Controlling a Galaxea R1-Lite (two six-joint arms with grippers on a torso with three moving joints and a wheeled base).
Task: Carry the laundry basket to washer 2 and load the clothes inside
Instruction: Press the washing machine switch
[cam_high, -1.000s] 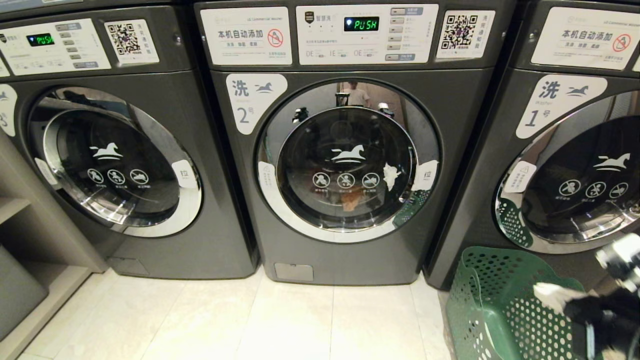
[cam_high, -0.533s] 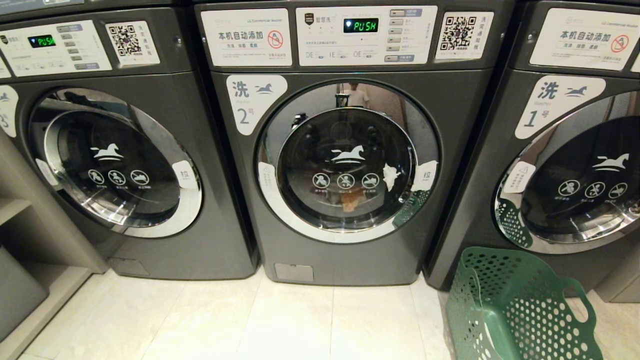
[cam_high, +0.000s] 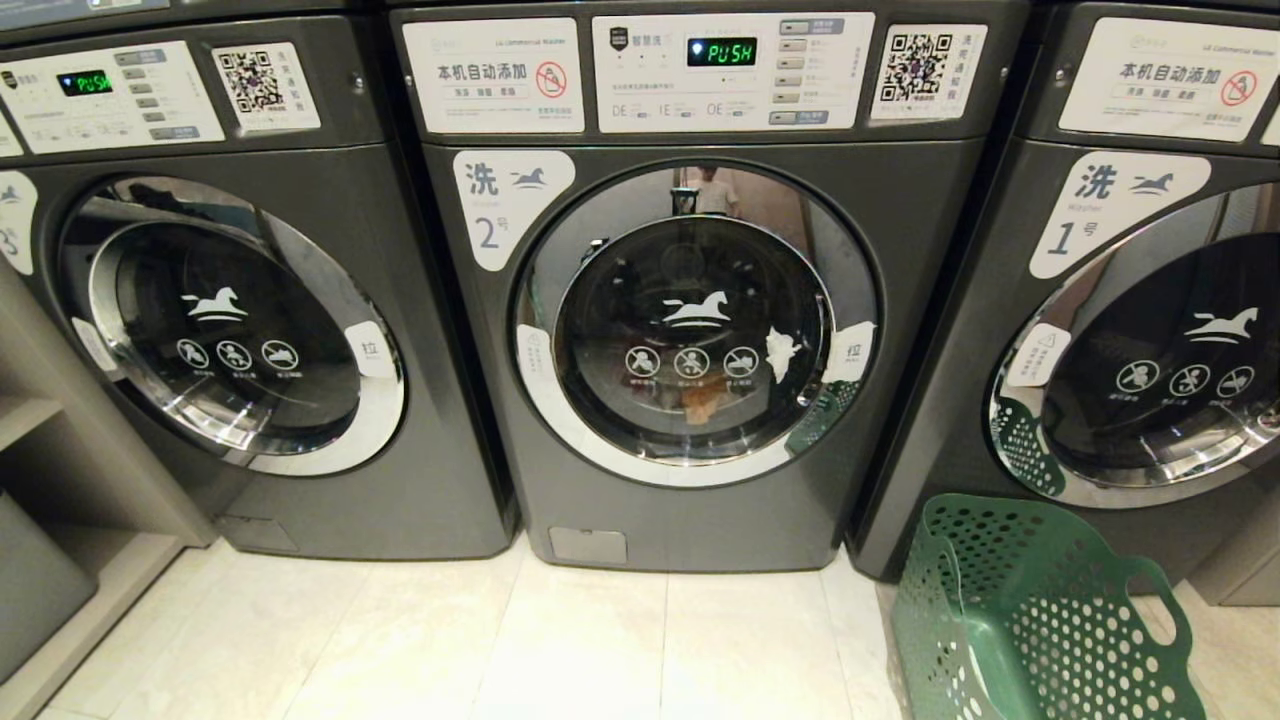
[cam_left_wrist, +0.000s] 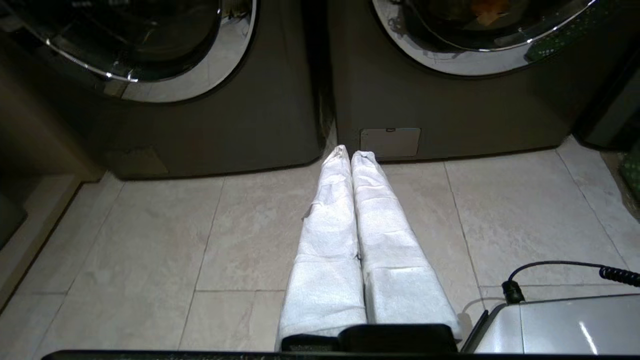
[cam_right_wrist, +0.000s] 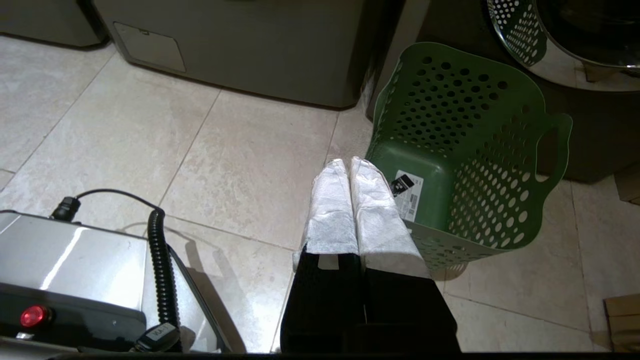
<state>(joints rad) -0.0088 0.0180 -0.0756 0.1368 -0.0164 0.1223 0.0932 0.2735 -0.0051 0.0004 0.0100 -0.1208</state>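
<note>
Green laundry basket (cam_high: 1030, 620) empty beside washer 2 (cam_high: 690, 300) — left end effector (cam_left_wrist: 350, 152) and right end effector (cam_right_wrist: 348, 161) closed, holding nothing.

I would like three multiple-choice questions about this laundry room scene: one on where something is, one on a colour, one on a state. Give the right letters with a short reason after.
1. Where does the laundry basket stand?
A. On the floor before the washer marked 1
B. On top of washer 2
C. On the shelf at the left

2. What colour is the basket?
A. Blue
B. Green
C. White

3. In what state is the door of washer 2?
A. Wide open
C. Removed
B. Closed

Answers:
1. A: in the head view the basket is on the floor tiles at the lower right, below the washer marked 1.
2. B: its perforated walls are green in the head view and the right wrist view.
3. B: the round chrome-rimmed door sits flat in the front, with clothes showing behind the glass.
</note>
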